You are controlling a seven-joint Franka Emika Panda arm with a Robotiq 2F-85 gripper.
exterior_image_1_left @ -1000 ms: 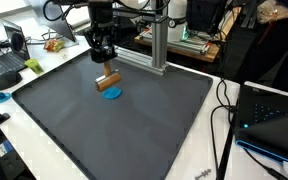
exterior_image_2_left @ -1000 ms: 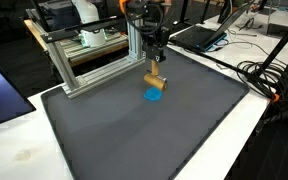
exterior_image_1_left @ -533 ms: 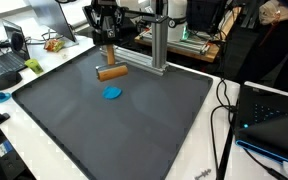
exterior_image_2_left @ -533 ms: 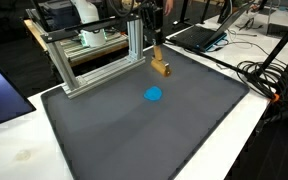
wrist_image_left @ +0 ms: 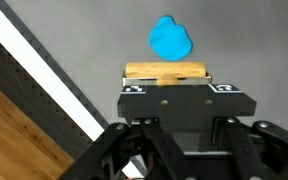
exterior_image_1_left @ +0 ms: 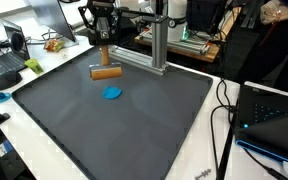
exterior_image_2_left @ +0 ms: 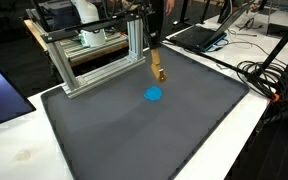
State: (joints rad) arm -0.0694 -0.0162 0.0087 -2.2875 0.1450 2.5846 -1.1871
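The jaws are clenched on a wooden roller, which hangs crosswise beneath them at the far side of the dark grey mat, close to the aluminium frame. In the wrist view the roller sits pinched at the fingertips, with a small blue piece lying on the mat just beyond it. In both exterior views the blue piece rests alone on the mat, near the roller but apart from it. The roller is held clear of the mat. The mat covers a white tabletop.
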